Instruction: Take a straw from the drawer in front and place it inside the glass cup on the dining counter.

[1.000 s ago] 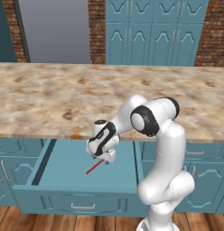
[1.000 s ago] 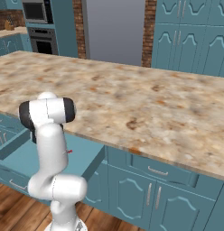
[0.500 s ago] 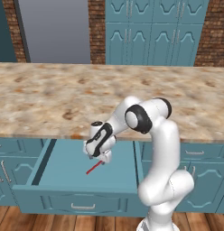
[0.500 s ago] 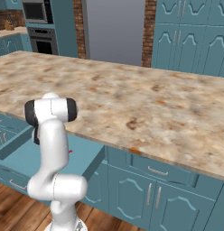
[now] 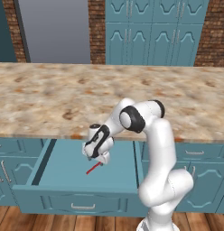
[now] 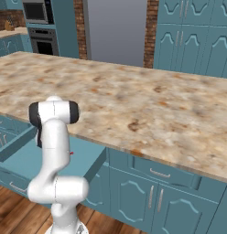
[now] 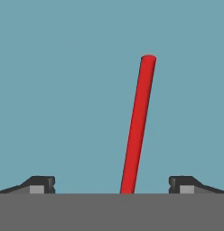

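The drawer (image 5: 64, 158) stands pulled out under the dining counter (image 5: 59, 97). On its teal floor lies the thin red straw (image 5: 93, 168), slanted. My gripper (image 5: 99, 159) hangs open just above the straw's upper end, pointing down into the drawer. In the hand view the straw (image 7: 138, 126) runs up from between the two fingertips (image 7: 42, 184), a little right of the middle and touching neither, with the gripper (image 7: 111, 186) spread wide around it. From the right, my arm hides the middle of the drawer (image 6: 21, 157), and a red speck of straw (image 6: 71, 153) shows. The glass cup is out of view.
The dining counter (image 6: 133, 98) overhangs the back of the drawer. Shut teal cabinet doors and drawers (image 5: 195, 167) flank the open one. Tall teal cabinets (image 5: 150, 31) and a grey fridge (image 5: 55, 29) stand beyond the counter. The floor is wood.
The arm has swung a little to the left and the hand has sunk slightly toward the straw. The jaws stay wide and the straw has not moved.
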### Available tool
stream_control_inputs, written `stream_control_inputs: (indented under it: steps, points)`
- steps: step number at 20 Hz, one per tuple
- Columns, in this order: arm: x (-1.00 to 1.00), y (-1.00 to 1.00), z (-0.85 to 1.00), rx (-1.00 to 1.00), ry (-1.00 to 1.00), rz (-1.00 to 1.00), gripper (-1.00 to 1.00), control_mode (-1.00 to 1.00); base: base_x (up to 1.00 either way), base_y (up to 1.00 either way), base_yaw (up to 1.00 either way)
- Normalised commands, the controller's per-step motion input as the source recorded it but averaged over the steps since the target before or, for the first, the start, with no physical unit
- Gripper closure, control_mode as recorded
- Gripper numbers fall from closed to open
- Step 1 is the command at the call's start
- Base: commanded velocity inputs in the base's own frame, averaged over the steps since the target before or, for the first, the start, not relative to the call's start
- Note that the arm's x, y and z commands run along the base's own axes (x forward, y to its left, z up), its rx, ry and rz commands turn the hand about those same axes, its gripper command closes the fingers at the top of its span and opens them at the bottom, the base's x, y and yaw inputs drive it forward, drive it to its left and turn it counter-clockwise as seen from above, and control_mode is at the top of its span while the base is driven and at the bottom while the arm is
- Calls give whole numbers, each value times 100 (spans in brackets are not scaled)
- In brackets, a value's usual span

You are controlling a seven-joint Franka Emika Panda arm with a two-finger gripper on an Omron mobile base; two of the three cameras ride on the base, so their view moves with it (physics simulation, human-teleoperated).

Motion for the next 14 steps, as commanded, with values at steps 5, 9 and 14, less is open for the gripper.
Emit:
stream_control_inputs:
  steps: [5, 9, 14]
  points:
    - [5, 0, -30, 0, 0, 0, -100, -100, 0, 0, 0]
    - [0, 0, -34, 0, 0, 0, -100, -100, 0, 0, 0]
    - [-5, 1, -35, 0, 0, 0, 100, -100, 0, 0, 0]
